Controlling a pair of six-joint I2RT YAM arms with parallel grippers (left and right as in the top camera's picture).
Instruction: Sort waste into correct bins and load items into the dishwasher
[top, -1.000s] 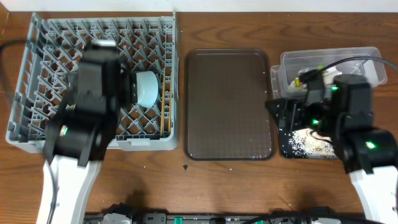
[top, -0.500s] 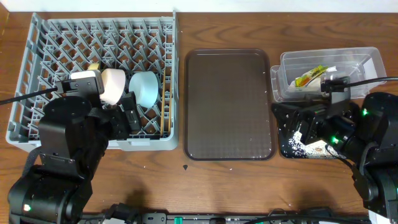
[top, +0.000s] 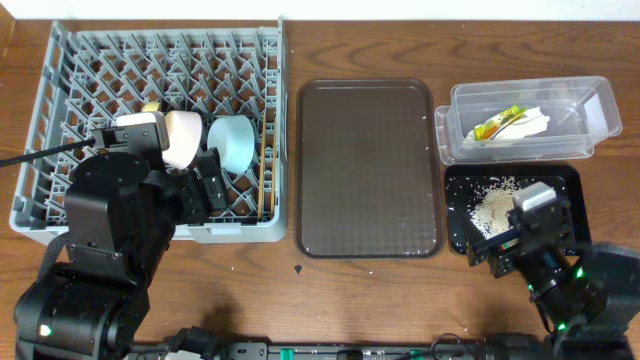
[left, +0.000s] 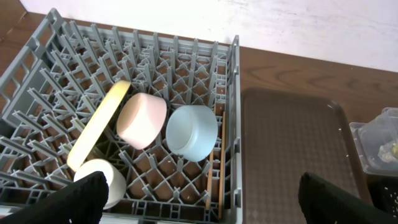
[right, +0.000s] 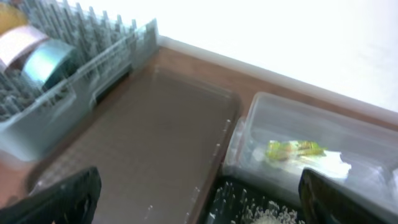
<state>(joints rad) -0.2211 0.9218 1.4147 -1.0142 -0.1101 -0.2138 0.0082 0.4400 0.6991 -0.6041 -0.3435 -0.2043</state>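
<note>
The grey dish rack (top: 60, 100) holds the yellow plate (left: 99, 127) on edge, the pinkish-white bowl (left: 142, 120), the light blue bowl (left: 191, 130), the white cup (left: 106, 177) and the chopsticks (left: 211, 180). The clear tub (top: 590, 100) holds the green-and-orange wrapper (top: 497, 124) and the white napkin (top: 535, 122). The black tray (top: 570, 180) holds rice (top: 492, 208). My left gripper (left: 199, 205) is open and empty above the rack. My right gripper (right: 199, 199) is open and empty, above the black tray.
The brown serving tray (top: 368, 165) lies between the rack and the two bins, with a few specks on it. My left arm (top: 110, 230) covers the rack's front left. My right arm (top: 545, 260) sits at the table's front right.
My right arm has drawn back toward the front edge, uncovering the black tray and its rice. My left arm has pulled back toward the rack's front edge.
</note>
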